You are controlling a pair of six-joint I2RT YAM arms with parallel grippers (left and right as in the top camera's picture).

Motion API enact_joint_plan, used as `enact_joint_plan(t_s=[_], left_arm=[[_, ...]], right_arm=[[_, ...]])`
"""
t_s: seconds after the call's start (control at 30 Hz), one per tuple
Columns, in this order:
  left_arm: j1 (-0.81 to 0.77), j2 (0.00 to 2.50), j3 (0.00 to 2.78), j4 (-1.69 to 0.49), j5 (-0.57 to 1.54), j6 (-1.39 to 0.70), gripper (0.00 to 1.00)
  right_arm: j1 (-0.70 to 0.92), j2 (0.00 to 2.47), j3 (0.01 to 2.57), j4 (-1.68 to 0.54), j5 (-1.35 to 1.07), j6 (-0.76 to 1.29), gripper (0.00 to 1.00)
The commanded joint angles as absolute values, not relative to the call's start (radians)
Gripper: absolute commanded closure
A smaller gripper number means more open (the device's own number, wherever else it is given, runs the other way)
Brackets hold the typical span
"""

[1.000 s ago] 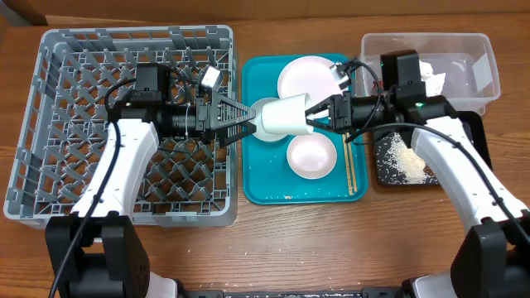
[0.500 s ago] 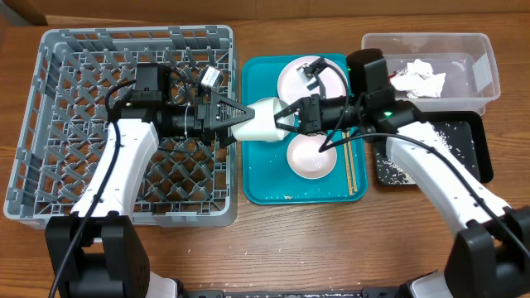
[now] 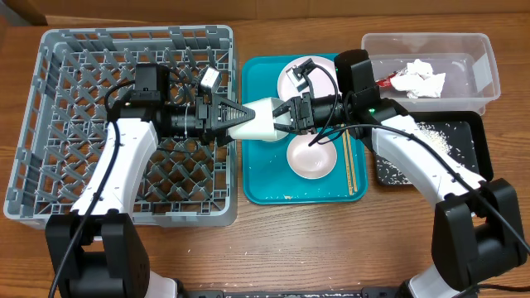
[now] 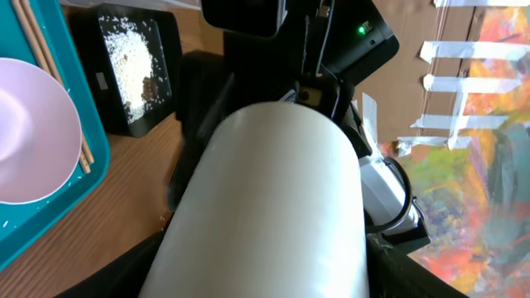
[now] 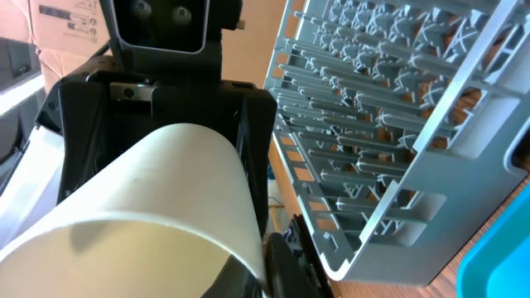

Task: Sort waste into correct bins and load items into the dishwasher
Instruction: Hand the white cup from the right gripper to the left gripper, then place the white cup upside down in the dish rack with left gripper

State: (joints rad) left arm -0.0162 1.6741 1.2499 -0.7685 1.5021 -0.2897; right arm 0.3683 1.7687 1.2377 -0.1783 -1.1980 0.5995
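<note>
The small white cup hangs on its side between both grippers, above the left edge of the teal tray. My left gripper has a finger against each side of the cup's base; the cup fills the left wrist view. My right gripper is shut on the cup's rim. The grey dish rack stands at the left. The pink plate, pinkish bowl and chopsticks lie on the teal tray. The grey-green bowl is hidden.
The clear tub at the back right holds the white napkin and red wrapper. The black tray in front of it holds rice grains. The rack's wall is close beside the cup.
My right arm carried the cup leftward into the left gripper's fingers. The right wrist has moved further left over the plate. The left arm has stayed nearly still.
</note>
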Motion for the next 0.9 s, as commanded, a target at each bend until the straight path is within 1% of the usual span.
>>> enact_joint_plan(t_s=[0.0,0.03,0.07,0.13,0.23,0.37,0.4,0.43,0.47,0.53,0.6,0.67,0.77,0.8,0.87], left_arm=[[-0.06,1.661,1.266,-0.757,1.578,-0.288,0.65],[-0.06,1.661,1.266,-0.757,1.579,-0.288,0.67],[-0.059,1.661,1.266,-0.757,1.579,-0.289,0.69],[-0.051,1.66,1.266,-0.748,1.579,-0.289,0.72],[-0.033,1.66,1.267,-0.731,1.579,-0.289,0.74],[0.002,1.653,1.277,-0.724,1.512,-0.292,0.74],[0.012,1.648,1.281,-0.725,1.466,-0.305,0.74],[0.023,1.642,1.286,-0.728,1.398,-0.328,0.74],[0.037,1.624,1.301,-0.749,1.25,-0.368,0.73],[0.044,1.577,1.408,-0.894,0.946,-0.369,0.74],[0.041,1.556,1.511,-1.008,0.778,-0.351,0.74],[0.036,1.545,1.618,-1.113,0.624,-0.341,0.73],[0.022,1.542,1.792,-1.276,0.371,-0.336,0.72],[0.015,1.542,1.83,-1.314,0.304,-0.336,0.71],[-0.008,1.542,1.894,-1.397,0.176,-0.337,0.71]], right_arm=[[0.392,1.797,1.236,-0.18,-1.165,0.603,0.72],[0.391,1.797,1.236,-0.18,-1.165,0.603,0.64],[0.388,1.797,1.236,-0.18,-1.165,0.603,0.59],[0.377,1.797,1.236,-0.181,-1.165,0.603,0.54],[0.349,1.796,1.236,-0.186,-1.165,0.603,0.42],[0.273,1.795,1.236,-0.235,-1.164,0.574,0.33],[0.253,1.795,1.236,-0.254,-1.16,0.554,0.25],[0.227,1.795,1.237,-0.294,-1.147,0.504,0.21],[0.187,1.795,1.237,-0.385,-1.092,0.436,0.17],[0.129,1.786,1.237,-0.577,-0.978,0.303,0.15],[0.112,1.767,1.237,-0.671,-0.894,0.247,0.15],[0.109,1.742,1.238,-0.735,-0.805,0.222,0.14],[0.109,1.693,1.239,-0.815,-0.662,0.212,0.11],[0.109,1.678,1.239,-0.834,-0.623,0.212,0.08],[0.109,1.647,1.239,-0.871,-0.558,0.212,0.0]])
